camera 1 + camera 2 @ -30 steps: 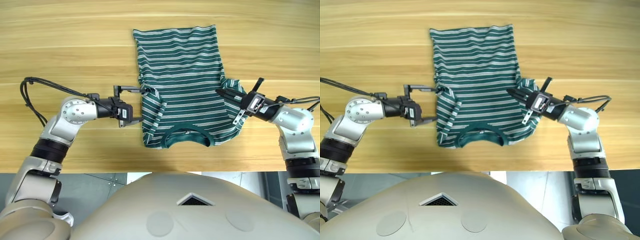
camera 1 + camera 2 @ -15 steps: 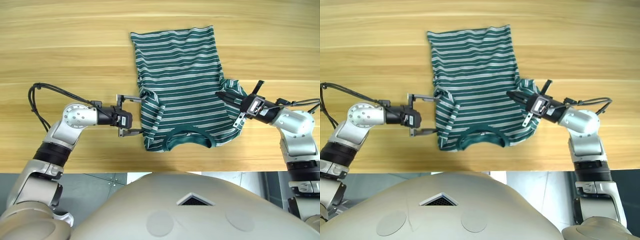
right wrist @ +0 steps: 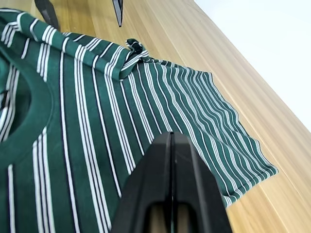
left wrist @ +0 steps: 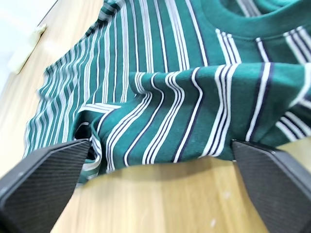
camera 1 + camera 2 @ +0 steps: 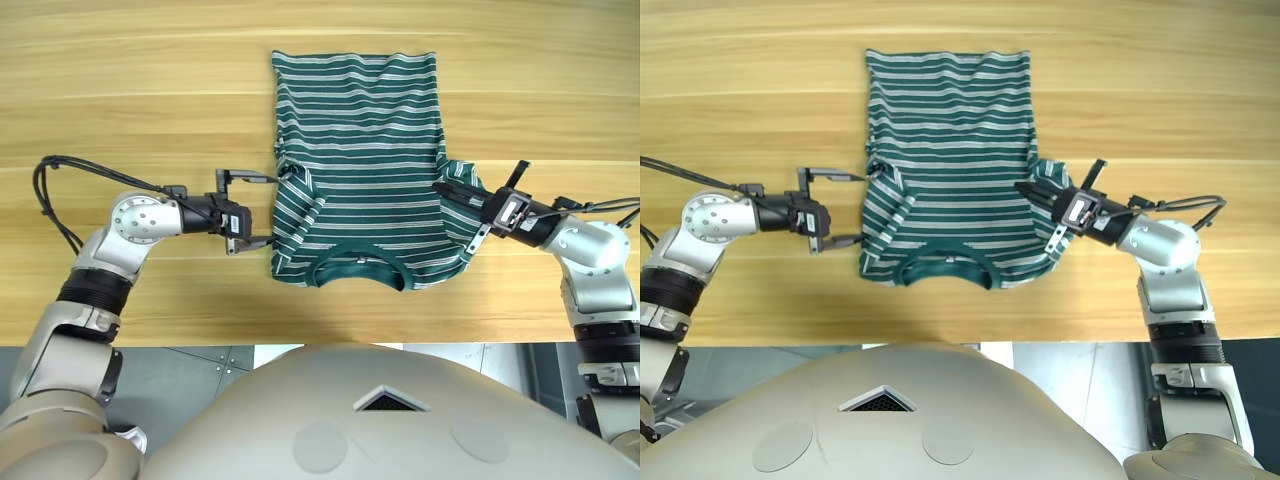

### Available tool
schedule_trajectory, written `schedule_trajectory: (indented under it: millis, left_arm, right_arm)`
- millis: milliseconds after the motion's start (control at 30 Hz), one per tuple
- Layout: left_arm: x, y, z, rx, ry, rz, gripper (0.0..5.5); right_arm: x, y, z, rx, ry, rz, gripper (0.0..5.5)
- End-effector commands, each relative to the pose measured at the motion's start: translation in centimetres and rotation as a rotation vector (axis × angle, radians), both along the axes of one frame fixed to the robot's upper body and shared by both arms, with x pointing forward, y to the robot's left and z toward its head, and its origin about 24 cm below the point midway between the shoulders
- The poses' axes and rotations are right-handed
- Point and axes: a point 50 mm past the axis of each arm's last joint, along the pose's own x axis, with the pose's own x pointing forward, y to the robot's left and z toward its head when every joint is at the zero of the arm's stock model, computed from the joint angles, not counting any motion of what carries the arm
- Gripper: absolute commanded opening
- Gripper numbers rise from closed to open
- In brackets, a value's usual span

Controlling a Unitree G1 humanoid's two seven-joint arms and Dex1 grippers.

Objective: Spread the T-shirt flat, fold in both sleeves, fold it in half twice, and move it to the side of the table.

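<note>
The wooden desk [image 5: 120,80] carries the green, white-striped T-shirt [image 5: 360,150] at its middle, hem toward the far side and collar [image 5: 360,262] toward the near edge. Compared with half a second ago the hem lies squarer to the desk's grain, and the collar end has slid a little toward the robot's left and away from the near edge. The left sleeve [image 5: 300,195] is turned in over the body in a rumpled fold, while the right sleeve [image 5: 462,185] is bunched at the shirt's right edge. The left end effector [image 5: 268,210] stands just beside the left edge of the shirt, spread wide, its two fingers [image 4: 43,170] flanking the folded sleeve's border without closing on it; it now sits slightly farther from the near edge than before. The right end effector [image 5: 440,187] has kept its place over the right sleeve, its fingers pressed tight together; whether cloth is caught between them cannot be told.
</note>
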Motion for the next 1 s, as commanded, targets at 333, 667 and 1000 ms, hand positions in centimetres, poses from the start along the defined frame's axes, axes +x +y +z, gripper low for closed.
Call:
schedule_trajectory:
  millis: [333,667,1000]
  left_arm:
    - [-1.6,0.2,-1.3,0.063,0.117,-0.021,5.4]
    - [-0.7,-1.2,-1.0,-0.004,0.08,0.012,5.4]
    - [-0.4,-1.6,-1.1,-0.009,0.072,0.005,5.4]
  right_arm:
    - [-0.6,-7.4,0.5,-0.286,0.025,-0.298,0.63]
    - [-3.4,-7.3,-1.3,-0.433,0.167,-0.227,1.53]
    - [-2.8,-7.7,-3.7,-0.446,0.23,-0.246,1.53]
